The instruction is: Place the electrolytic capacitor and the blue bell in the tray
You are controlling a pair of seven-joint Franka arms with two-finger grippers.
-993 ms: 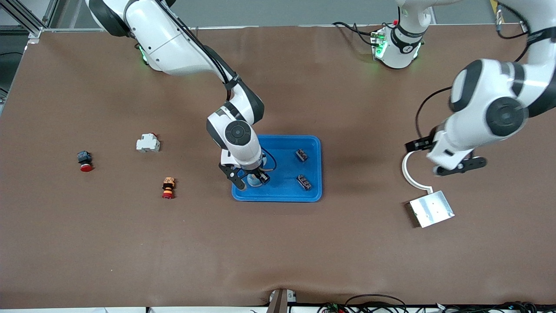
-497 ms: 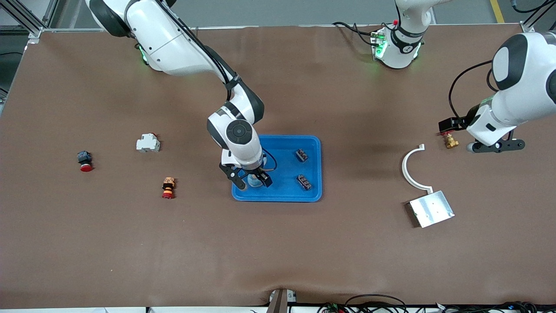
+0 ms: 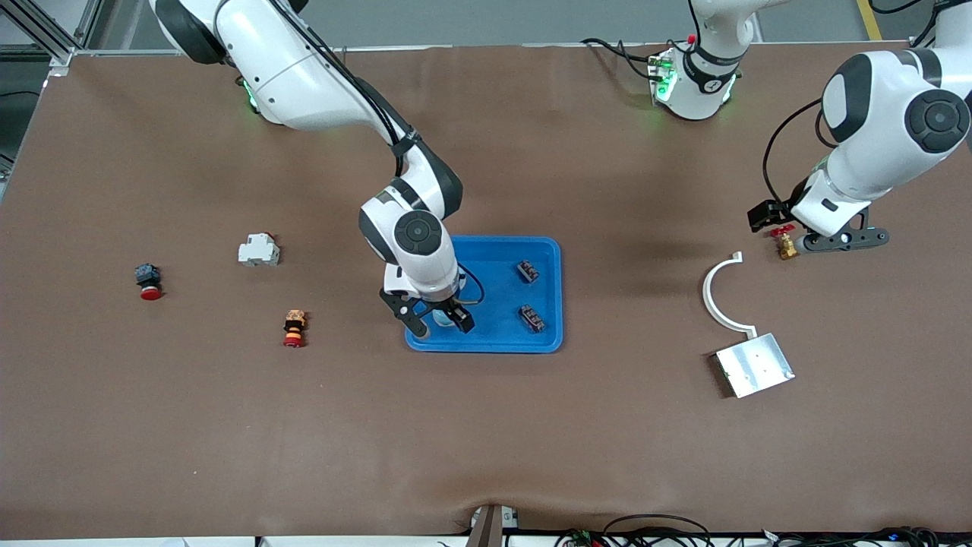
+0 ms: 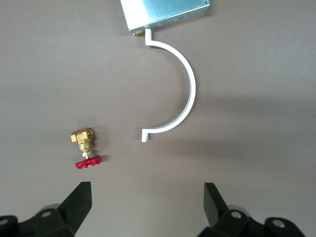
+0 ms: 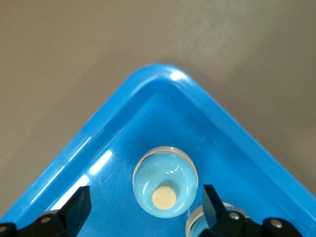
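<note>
The blue bell (image 5: 165, 188), a pale blue dome with a cream button on top, sits in a corner of the bright blue tray (image 5: 158, 74). That corner is toward the right arm's end and nearer to the front camera. My right gripper (image 5: 145, 195) hangs just over it, open, a finger on each side and not touching; the front view shows this right gripper (image 3: 441, 327) over the tray (image 3: 501, 343). A second silver-rimmed round thing (image 5: 197, 224) lies beside the bell, mostly hidden by a finger. I cannot make out the electrolytic capacitor. My left gripper (image 3: 845, 241) (image 4: 147, 192) is open over bare table.
Two dark blocks (image 3: 527, 270) (image 3: 531, 317) lie in the tray. Near the left gripper are a brass valve (image 4: 85, 144), a white curved bracket (image 3: 714, 296) and a silver plate (image 3: 754, 365). Toward the right arm's end lie a white breaker (image 3: 259, 250) and two push buttons (image 3: 148, 281) (image 3: 294, 328).
The right gripper's fingers spread and let go of the blue bell in the tray. The left arm swung away from the white bracket to beside the brass valve.
</note>
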